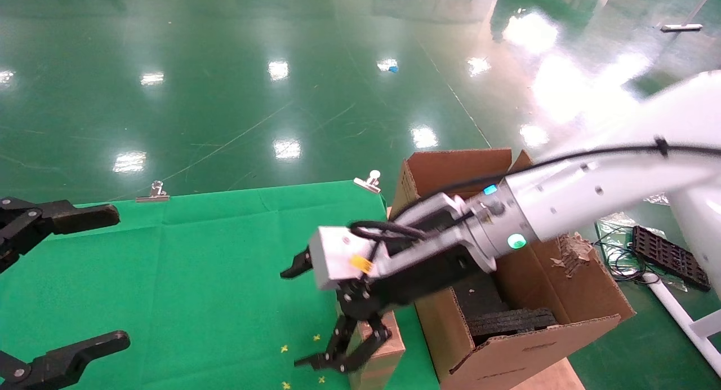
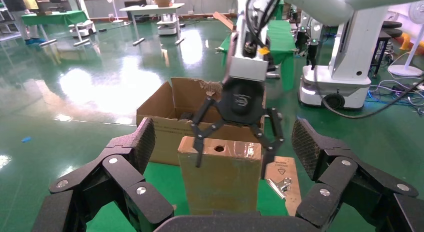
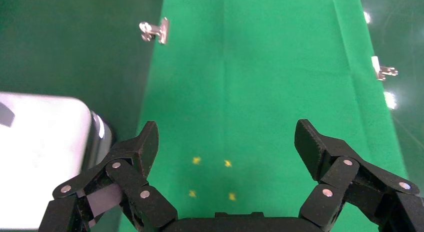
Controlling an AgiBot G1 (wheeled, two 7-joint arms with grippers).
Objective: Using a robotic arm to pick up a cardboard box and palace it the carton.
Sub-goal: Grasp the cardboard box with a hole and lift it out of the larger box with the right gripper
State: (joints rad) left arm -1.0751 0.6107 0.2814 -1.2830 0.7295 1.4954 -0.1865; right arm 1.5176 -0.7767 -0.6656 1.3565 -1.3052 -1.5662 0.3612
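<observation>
right claw (image 1: 338,345) spread open over green cloth, gripping nothing | carton (image 1: 563,300) beside | left claw (image 1: 62,283) open, empty

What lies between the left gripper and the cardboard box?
In the head view, green cloth and the right gripper separate the left gripper from the cardboard box, with small yellow marks near the box.

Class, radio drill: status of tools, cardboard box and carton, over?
Right tool open, over green cloth. Left tool open, parked aside. Carton beside box, flaps open.
</observation>
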